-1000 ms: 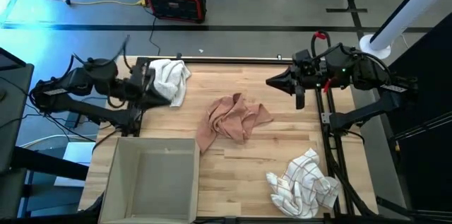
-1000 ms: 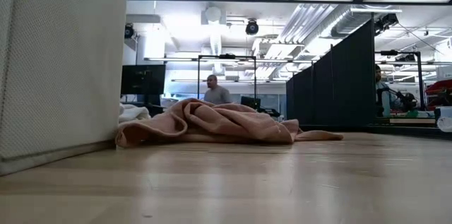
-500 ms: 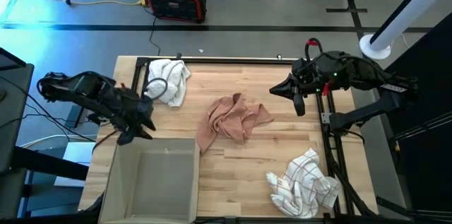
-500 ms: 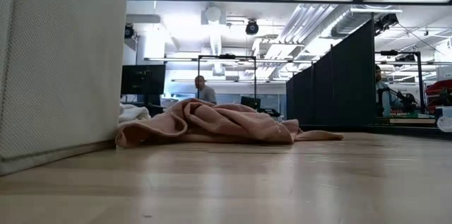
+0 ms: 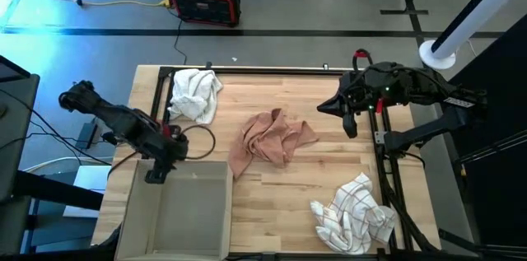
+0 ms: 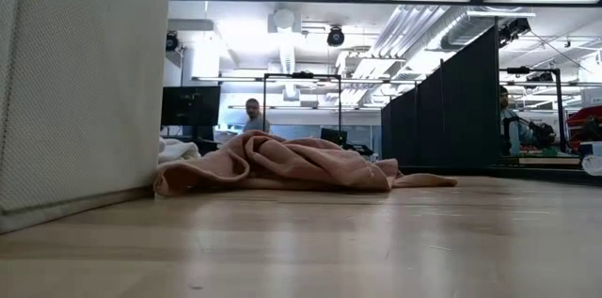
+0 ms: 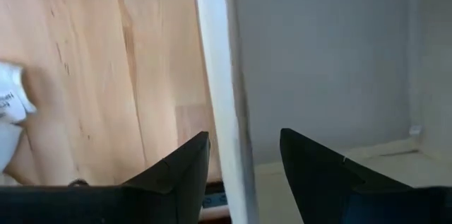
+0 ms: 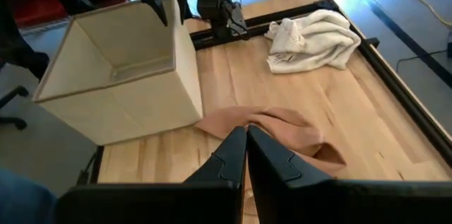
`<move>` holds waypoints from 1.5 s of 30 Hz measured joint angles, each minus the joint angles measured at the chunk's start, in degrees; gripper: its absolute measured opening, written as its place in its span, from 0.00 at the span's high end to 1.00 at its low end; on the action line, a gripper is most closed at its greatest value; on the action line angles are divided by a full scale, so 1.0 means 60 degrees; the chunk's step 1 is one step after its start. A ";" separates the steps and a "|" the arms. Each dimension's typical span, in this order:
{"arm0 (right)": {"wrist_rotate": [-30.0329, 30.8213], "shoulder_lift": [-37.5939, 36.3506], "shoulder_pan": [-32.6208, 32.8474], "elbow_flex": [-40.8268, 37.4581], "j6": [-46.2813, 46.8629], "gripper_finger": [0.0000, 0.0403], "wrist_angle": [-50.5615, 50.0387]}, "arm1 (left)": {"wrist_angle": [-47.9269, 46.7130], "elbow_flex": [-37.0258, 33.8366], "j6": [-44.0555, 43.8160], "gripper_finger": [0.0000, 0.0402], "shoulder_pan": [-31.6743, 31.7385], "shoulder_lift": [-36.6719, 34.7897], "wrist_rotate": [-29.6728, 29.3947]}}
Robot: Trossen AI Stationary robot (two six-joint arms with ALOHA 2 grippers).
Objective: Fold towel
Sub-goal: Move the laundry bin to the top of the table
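Three crumpled towels lie on the wooden table: a white one [image 5: 196, 95] at the far left, a pink one [image 5: 272, 139] in the middle and a checked one [image 5: 354, 216] at the near right. My left gripper [image 5: 155, 174] is open over the far-left corner of the beige bin [image 5: 177, 212]. In the left wrist view its fingers [image 7: 176, 171] stand on either side of the bin's wall rim [image 7: 215, 75], and I see no touch. My right gripper [image 5: 328, 106] hovers shut above the table's far right, pointing at the pink towel [image 8: 282, 128].
The bin [image 8: 120, 75] fills the near-left part of the table and blocks the left of the low view [image 6: 75, 82]. A black frame rail [image 5: 247, 69] runs along the far edge. Bare wood lies between the pink and checked towels. People stand in the room behind.
My left gripper has come away from the white towel and swung toward the table's near edge, ending over the bin's far-left corner. The white towel has stayed at the far left. My right gripper has drifted a little toward the near edge.
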 joint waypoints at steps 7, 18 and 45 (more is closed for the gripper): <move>0.0000 0.0000 -0.0003 -0.0004 -0.0177 1.00 -0.0004 | 0.0274 -0.0867 -0.0474 0.58 -0.0045 0.0407 -0.0083; 0.0418 0.0000 -0.0003 -0.0004 -0.0048 1.00 -0.0004 | 0.0759 -0.1363 -0.1300 0.97 0.0057 0.0718 -0.0656; -0.0080 -0.1306 0.0593 -0.0011 0.3813 1.00 -0.0193 | 0.1077 0.4573 -0.0890 1.00 0.3143 0.1021 -0.3317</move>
